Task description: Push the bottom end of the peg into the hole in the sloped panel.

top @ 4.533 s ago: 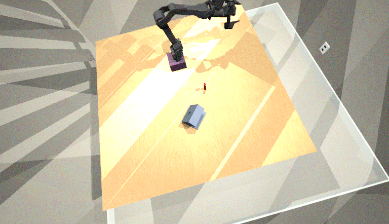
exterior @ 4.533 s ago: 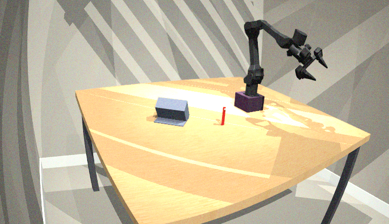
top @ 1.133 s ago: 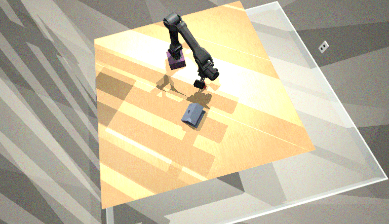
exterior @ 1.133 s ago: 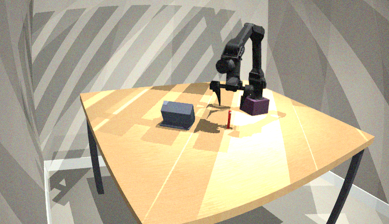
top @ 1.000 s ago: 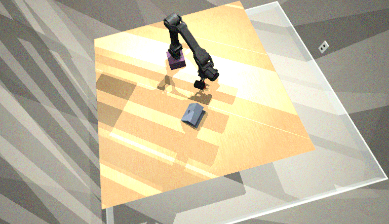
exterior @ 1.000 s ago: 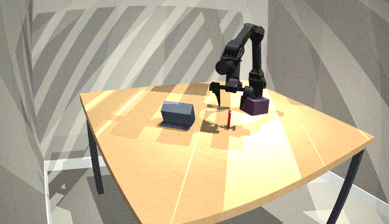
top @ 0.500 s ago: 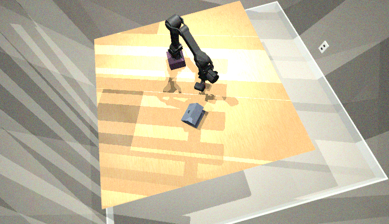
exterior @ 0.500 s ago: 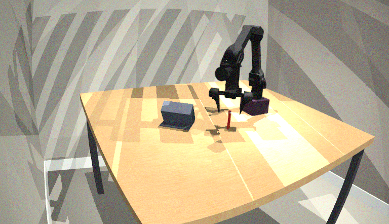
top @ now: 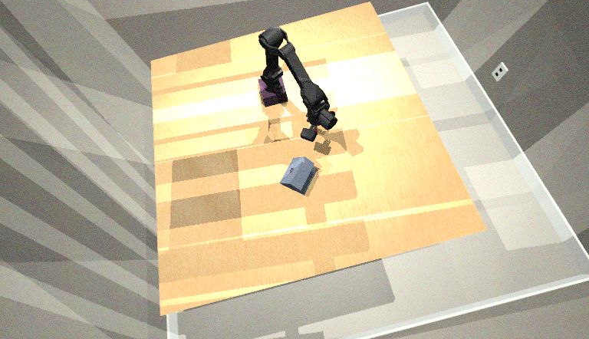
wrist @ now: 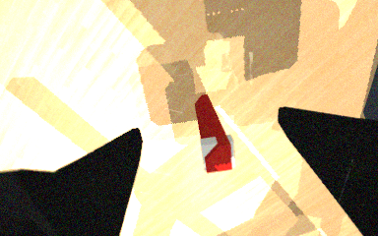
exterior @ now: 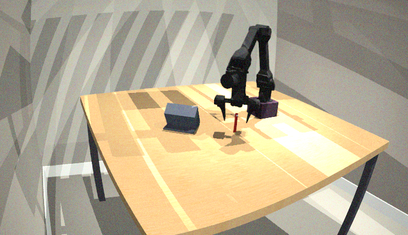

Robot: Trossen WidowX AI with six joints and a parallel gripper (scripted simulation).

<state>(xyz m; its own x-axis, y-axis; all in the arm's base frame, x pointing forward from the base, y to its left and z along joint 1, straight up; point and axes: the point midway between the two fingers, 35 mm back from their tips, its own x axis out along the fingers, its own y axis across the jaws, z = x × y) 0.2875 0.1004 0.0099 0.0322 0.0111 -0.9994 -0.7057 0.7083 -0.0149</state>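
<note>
The red peg (exterior: 235, 125) (wrist: 211, 120) stands upright on the table, with flat sides and a pale grey patch near its top. In the top view the arm hides nearly all of it. My gripper (exterior: 236, 121) (wrist: 209, 124) is open and empty, pointing down over the peg. In the wrist view one finger is on each side of the peg, with a gap on both sides. The blue-grey sloped panel block (top: 301, 178) (exterior: 181, 110) stands apart from the peg, farther from the robot's base. Its small dark hole (top: 291, 170) shows in the top view; the exterior view shows no hole.
The purple base block (top: 273, 97) (exterior: 268, 109) carries the arm at the back. The panel block is the only other object on the wooden table (top: 412, 188) (exterior: 210, 184). Strong light bands and arm shadows cross the wood around the peg.
</note>
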